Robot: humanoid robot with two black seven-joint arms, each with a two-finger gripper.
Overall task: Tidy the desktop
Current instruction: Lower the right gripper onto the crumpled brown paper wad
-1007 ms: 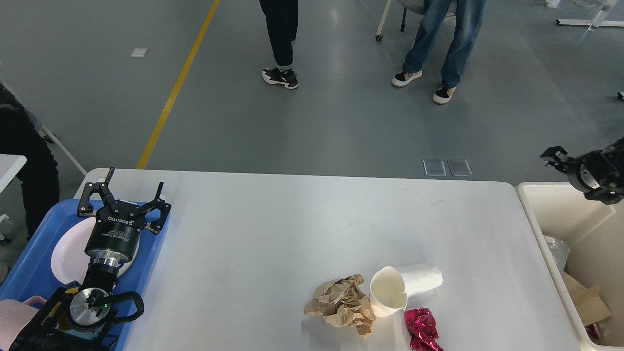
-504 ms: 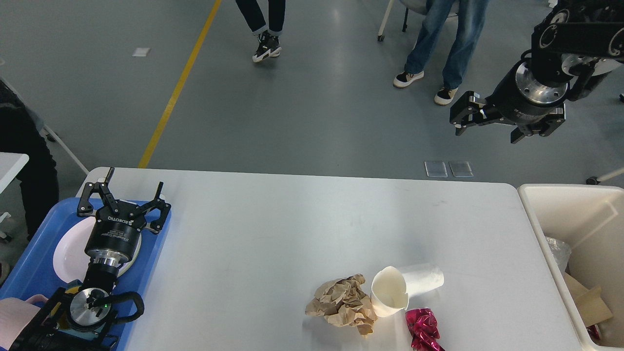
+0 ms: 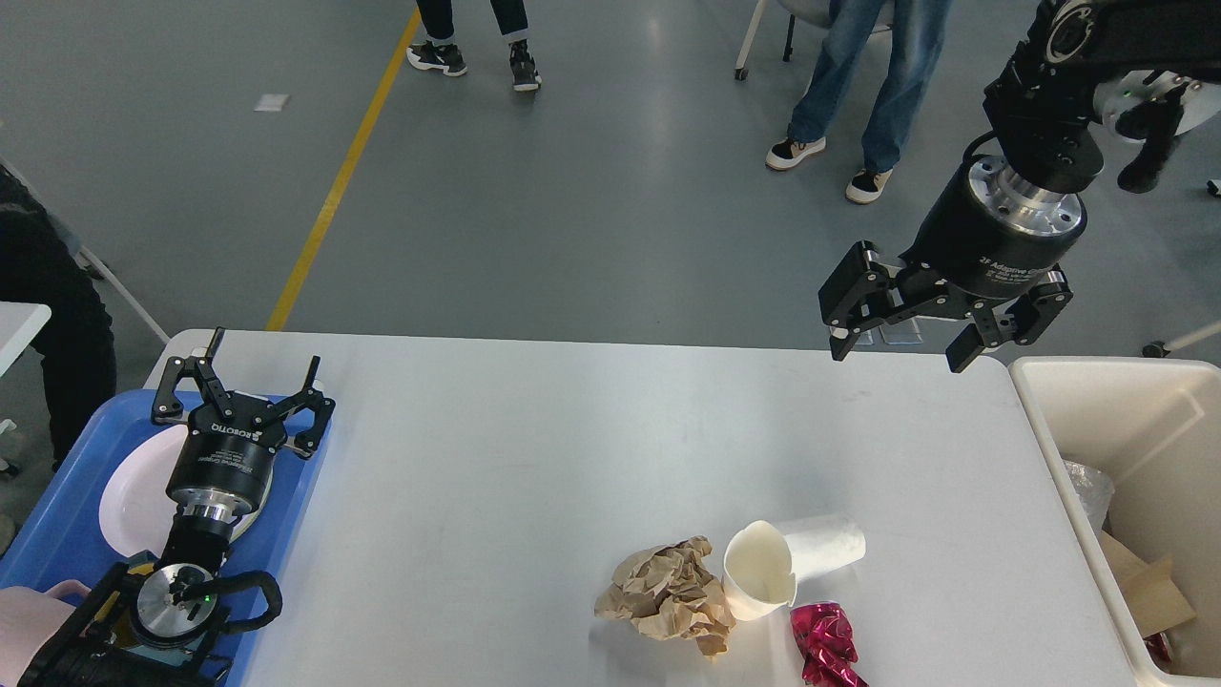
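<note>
The white desktop (image 3: 534, 448) fills the lower part of the head view. Near its front edge lie a crumpled brown paper ball (image 3: 668, 596), a white paper cup (image 3: 787, 563) tipped on its side, and a crumpled magenta foil wrapper (image 3: 825, 644). My left gripper (image 3: 243, 372) stands open and empty above the blue tray (image 3: 57, 515) at the left. My right gripper (image 3: 897, 348) hangs open and empty over the desktop's far right edge, fingers pointing down, well above and behind the cup.
A pale plate (image 3: 134, 496) lies in the blue tray under my left arm. A beige bin (image 3: 1097, 420) with cardboard and plastic scraps stands at the desktop's right end. People's legs (image 3: 863, 86) stand on the grey floor beyond.
My right arm has swung in from the far right, risen, then come down and leftward toward the desktop's far right edge. One person has walked away. The left arm has not moved.
</note>
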